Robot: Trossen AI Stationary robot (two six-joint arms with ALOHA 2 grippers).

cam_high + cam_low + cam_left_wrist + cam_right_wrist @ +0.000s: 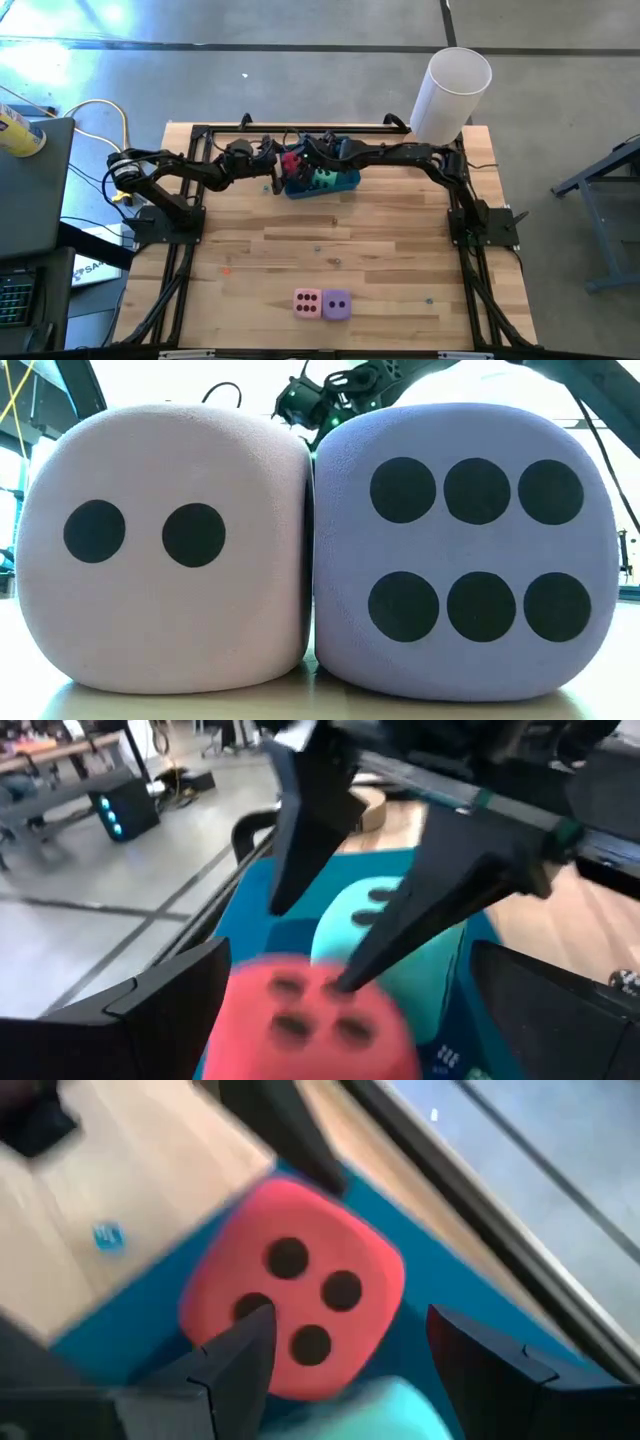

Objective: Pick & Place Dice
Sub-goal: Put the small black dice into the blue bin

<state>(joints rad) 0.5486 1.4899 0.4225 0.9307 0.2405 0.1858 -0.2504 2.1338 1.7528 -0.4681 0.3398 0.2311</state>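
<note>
Right gripper: over the blue bin at the table's far edge, fingers spread partway and flanking the red die; one fingertip overlaps the die's face, the other stands clear of it, so a real grip cannot be told.
Left gripper: reaching in from the other side of the same bin, fingers set wide, nothing between them but the red die seen just ahead (the right arm's fingers cross its view).
Red die: in the bin, four pips facing the right wrist camera, four towards the left.
Teal-green die: in the bin too, just beside the red one, on the side nearer the right arm.
Pink die: on the wooden table near its front edge, well apart from the bin; two pips face the low camera.
Purple die: touching the pink die's side; six pips face the low camera.
Beyond the table: a white cylinder by the far right corner.
</note>
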